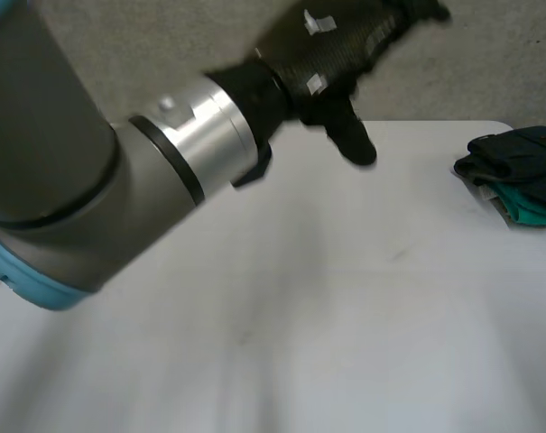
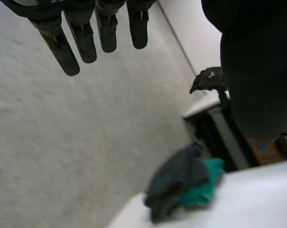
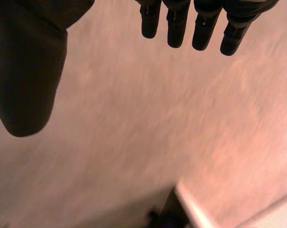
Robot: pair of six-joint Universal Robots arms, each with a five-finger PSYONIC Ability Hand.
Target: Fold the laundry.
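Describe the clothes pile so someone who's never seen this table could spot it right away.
Start at the white table and go to its far right corner, at the edge. The pile lies there: a dark garment bunched over a teal one. It is the one soft, coloured thing I can see on the table now, apart from the black left hand.

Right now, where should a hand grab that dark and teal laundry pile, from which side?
Probably pinch the dark upper folds of the laundry pile, coming from above on its inboard side: it lies bunched at the table edge, teal beneath.
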